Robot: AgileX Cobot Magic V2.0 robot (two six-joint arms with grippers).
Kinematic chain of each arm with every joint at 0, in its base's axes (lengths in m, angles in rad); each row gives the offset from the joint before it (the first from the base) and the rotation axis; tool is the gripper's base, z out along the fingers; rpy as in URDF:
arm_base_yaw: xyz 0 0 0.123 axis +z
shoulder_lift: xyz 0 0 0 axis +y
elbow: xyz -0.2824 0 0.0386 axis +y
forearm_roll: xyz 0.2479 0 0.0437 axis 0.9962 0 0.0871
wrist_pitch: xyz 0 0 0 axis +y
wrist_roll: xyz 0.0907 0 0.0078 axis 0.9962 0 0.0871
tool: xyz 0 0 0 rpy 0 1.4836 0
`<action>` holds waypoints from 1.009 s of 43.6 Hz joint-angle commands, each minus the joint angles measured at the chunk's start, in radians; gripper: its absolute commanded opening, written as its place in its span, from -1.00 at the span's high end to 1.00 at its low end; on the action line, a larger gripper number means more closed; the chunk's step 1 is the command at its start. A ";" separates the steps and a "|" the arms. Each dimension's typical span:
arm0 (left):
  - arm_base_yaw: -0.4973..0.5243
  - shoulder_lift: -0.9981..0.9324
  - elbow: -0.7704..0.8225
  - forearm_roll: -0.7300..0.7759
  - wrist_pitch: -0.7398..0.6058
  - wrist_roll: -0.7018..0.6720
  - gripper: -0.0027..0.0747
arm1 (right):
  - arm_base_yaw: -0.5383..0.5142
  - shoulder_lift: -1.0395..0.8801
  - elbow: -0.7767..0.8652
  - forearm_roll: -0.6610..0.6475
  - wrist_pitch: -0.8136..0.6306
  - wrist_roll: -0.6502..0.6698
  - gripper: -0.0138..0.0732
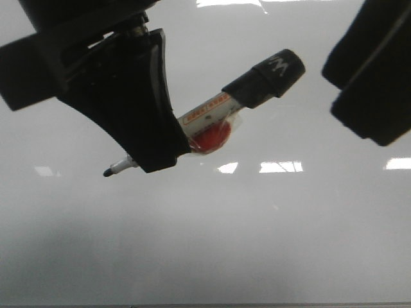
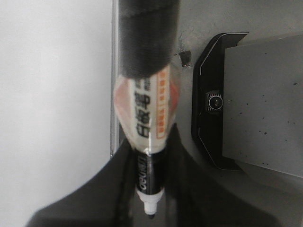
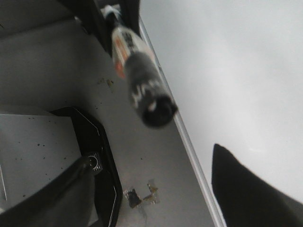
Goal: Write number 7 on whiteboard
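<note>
The whiteboard point(image 1: 257, 224) is a glossy pale board that fills the front view; it also shows in the left wrist view point(image 2: 52, 94) and the right wrist view point(image 3: 236, 71). No number 7 shows on it. My left gripper point(image 1: 154, 157) is shut on a black marker point(image 1: 212, 115) with a white and orange label, its uncapped tip point(image 1: 108, 172) pointing down and left, in the air. In the left wrist view the marker point(image 2: 149, 118) sits between the jaws of the left gripper point(image 2: 151, 189). My right gripper point(image 1: 369, 70) is open and empty, its fingers point(image 3: 246, 189) wide apart.
The board's metal edge point(image 2: 113, 71) runs beside the grey table point(image 2: 199, 28). A black camera mount with a grey plate point(image 2: 213, 101) lies on the table close by and also shows in the right wrist view point(image 3: 94, 163). Tape scraps point(image 3: 142, 196) mark the table.
</note>
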State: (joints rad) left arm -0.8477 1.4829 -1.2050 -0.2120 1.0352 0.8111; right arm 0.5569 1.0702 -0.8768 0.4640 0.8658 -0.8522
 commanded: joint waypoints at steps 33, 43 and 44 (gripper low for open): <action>-0.013 -0.030 -0.033 -0.013 -0.073 0.033 0.98 | 0.066 0.142 -0.134 0.091 -0.064 -0.058 0.15; -0.013 -0.030 -0.033 -0.013 -0.081 0.033 0.49 | 0.066 0.142 -0.134 0.091 -0.038 -0.057 0.64; -0.013 -0.030 -0.033 -0.013 -0.083 0.033 0.40 | 0.066 0.142 -0.134 0.091 -0.035 -0.057 0.67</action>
State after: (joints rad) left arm -0.8543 1.4829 -1.2050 -0.2042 0.9925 0.8574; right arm 0.6220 1.2319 -0.9740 0.5210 0.8388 -0.9011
